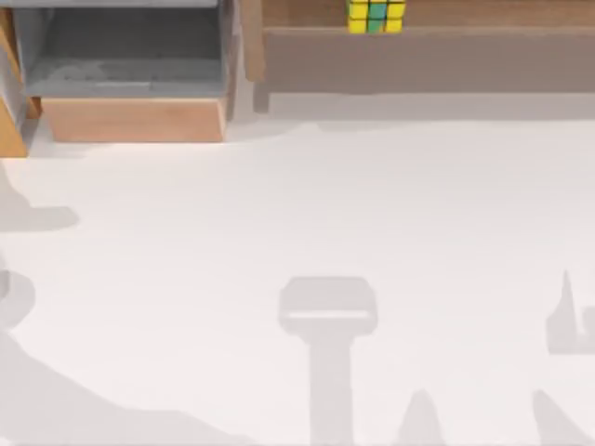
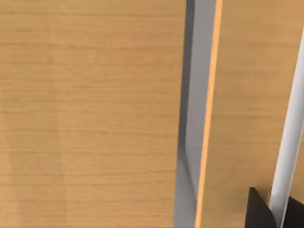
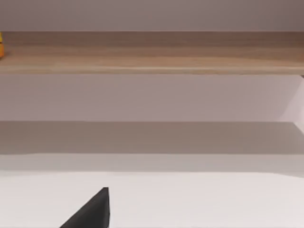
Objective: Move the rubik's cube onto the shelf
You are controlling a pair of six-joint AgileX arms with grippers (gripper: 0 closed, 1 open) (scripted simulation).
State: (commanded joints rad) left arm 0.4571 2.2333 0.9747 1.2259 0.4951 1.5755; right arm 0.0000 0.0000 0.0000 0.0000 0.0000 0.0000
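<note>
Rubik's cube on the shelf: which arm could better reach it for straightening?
Probably right: its wrist view faces the long light-brown wooden shelf holding the yellow-green tiled cube; the left faces a wooden panel.

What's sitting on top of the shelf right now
The rubik's cube sits on the shelf, toward its left end, yellow and green tiles facing up. The ledge's back part lies beyond the top view's edge.

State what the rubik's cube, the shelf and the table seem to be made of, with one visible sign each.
rubik's cube: probably glossy plastic; flat yellow and green tiles, dark grid lines.
shelf: apparently matte wood; light brown grain streaks on top, lighter tan-brown front.
table: unclear, perhaps a matte laminate; plain white, no grain.
</note>
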